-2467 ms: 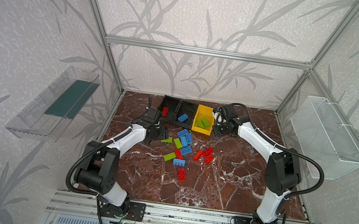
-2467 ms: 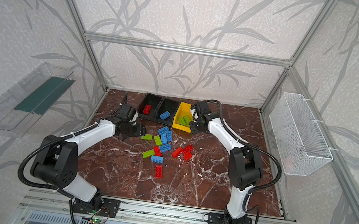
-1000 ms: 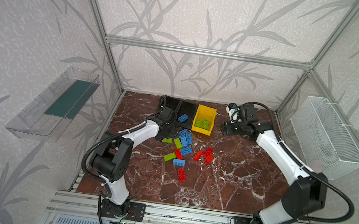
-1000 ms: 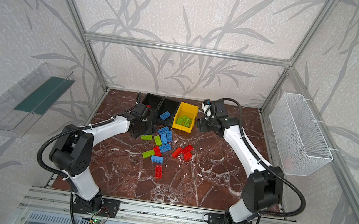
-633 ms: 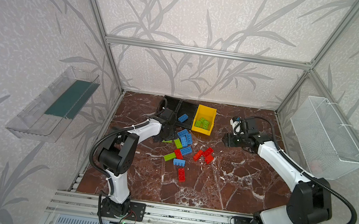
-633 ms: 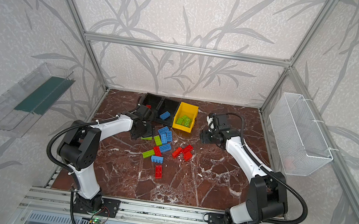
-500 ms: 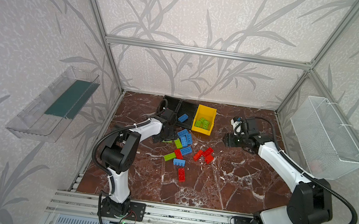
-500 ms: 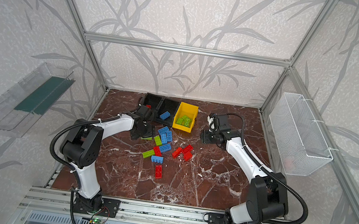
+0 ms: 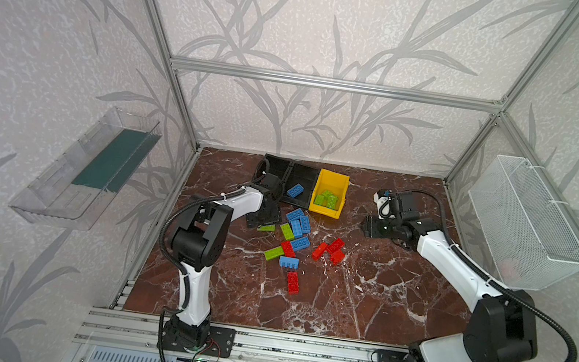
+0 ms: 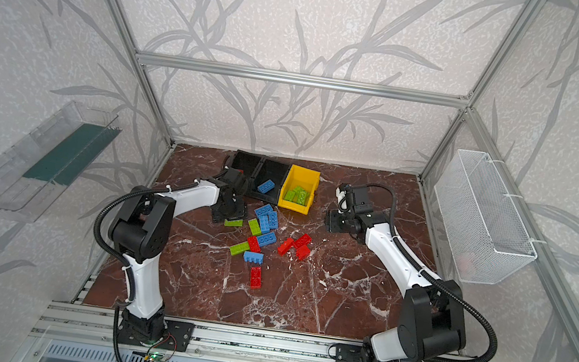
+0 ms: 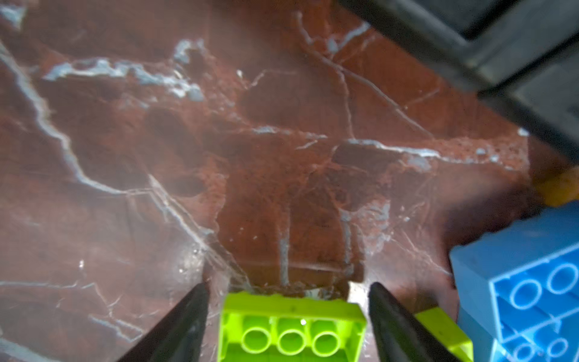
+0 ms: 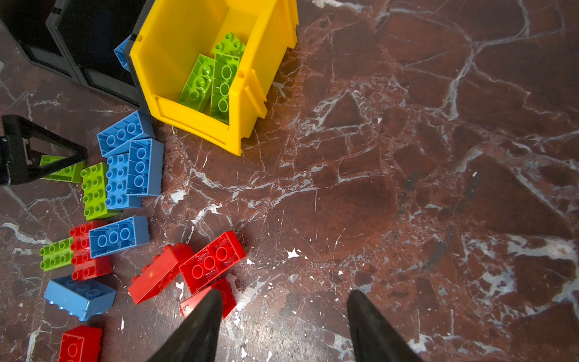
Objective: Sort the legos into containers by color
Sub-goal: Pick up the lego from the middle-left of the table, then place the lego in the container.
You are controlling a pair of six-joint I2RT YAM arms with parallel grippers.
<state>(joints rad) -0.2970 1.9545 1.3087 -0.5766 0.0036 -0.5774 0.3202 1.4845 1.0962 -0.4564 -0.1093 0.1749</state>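
A green lego, hollow side up on the floor near the yellow bin that holds 3 greens, is straddled by the left gripper, jaws apart, evidently for a pinch, while the right gripper, spread and empty, has been drawn back from that bin.

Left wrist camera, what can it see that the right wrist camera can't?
Only the left wrist view shows the hollow underside of a lime green brick up close, lying between the fingers of the open left gripper, with small gaps on both sides. Only the right wrist view shows the yellow bin holding green bricks, the red bricks, and the right gripper open over bare table. Both show the marble table, blue bricks, black bin walls and, it seems, that same lime green brick.
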